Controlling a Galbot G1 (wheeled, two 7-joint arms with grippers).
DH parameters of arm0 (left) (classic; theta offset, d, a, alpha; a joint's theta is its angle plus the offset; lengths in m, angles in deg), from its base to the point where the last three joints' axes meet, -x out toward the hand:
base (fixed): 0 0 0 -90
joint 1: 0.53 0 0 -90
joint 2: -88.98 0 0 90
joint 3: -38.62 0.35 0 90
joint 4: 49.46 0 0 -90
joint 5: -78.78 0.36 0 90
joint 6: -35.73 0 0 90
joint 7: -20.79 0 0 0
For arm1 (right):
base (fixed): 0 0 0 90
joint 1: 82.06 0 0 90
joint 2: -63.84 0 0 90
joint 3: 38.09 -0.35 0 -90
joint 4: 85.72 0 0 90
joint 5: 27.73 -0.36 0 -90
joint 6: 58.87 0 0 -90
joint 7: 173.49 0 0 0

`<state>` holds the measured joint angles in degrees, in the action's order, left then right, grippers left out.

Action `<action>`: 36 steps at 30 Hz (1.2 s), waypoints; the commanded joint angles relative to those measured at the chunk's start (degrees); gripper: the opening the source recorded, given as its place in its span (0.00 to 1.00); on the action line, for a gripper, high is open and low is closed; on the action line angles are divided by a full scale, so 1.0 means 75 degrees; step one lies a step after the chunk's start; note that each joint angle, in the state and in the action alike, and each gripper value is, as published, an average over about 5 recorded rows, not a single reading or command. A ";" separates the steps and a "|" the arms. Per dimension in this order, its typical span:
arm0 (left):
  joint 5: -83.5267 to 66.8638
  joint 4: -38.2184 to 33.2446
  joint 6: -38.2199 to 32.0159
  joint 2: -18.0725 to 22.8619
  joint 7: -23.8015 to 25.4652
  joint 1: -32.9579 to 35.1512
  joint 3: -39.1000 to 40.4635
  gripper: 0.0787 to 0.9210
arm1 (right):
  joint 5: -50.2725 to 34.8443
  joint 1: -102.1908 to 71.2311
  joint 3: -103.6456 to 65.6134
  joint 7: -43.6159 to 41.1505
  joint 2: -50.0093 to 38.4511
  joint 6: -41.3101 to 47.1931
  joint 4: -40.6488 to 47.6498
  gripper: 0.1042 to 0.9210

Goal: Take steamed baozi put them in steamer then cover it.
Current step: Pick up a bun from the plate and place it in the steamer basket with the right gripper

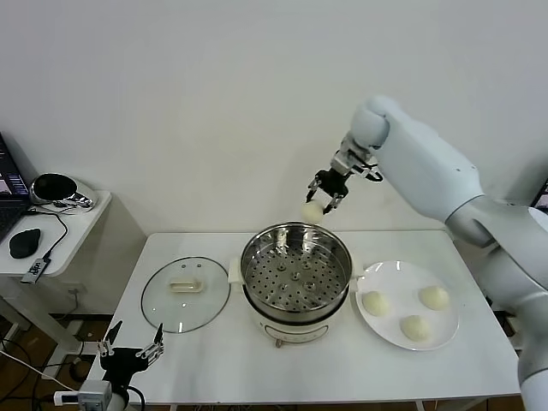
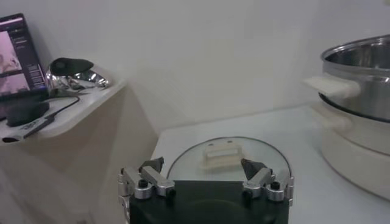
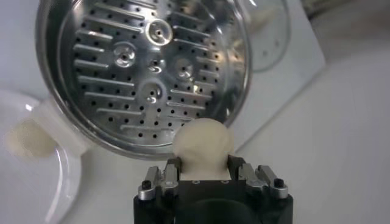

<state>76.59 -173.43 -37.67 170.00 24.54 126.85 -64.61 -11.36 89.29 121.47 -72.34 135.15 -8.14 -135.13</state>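
My right gripper (image 1: 321, 204) is shut on one cream-white baozi (image 1: 312, 212) and holds it in the air above the far rim of the steamer (image 1: 296, 272). In the right wrist view the baozi (image 3: 203, 145) sits between the fingers over the rim, with the perforated tray (image 3: 146, 79) empty below. Three more baozi (image 1: 376, 302) (image 1: 434, 297) (image 1: 416, 327) lie on the white plate (image 1: 384, 330) to the right of the steamer. The glass cover (image 1: 185, 293) lies flat on the table to the left of the steamer. My left gripper (image 1: 130, 352) is open and empty, parked low at the table's front left.
A side table (image 1: 60, 248) at the far left holds a laptop, a mouse and a shiny helmet-like object. The left wrist view shows the cover (image 2: 228, 161) just ahead of my left gripper (image 2: 206, 170) and the steamer's handle (image 2: 332, 88) beside it.
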 commanded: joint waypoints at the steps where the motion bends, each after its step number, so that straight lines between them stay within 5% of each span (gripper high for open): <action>1: 0.0015 -0.0003 0.0011 0.0013 -0.0004 0.0009 0.0004 0.88 | 0.0867 0.0033 0.0291 0.0238 0.0264 -0.1101 -0.0448 0.48; 36: 0.0035 0.0259 -0.0006 0.0170 -0.0043 0.0072 -0.0001 0.88 | 0.2836 -0.1261 -0.0161 0.1301 0.1178 -0.1096 0.0207 0.48</action>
<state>76.86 -171.64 -37.70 171.28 24.20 127.29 -64.64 7.42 81.01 120.74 -64.06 142.89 -16.03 -134.38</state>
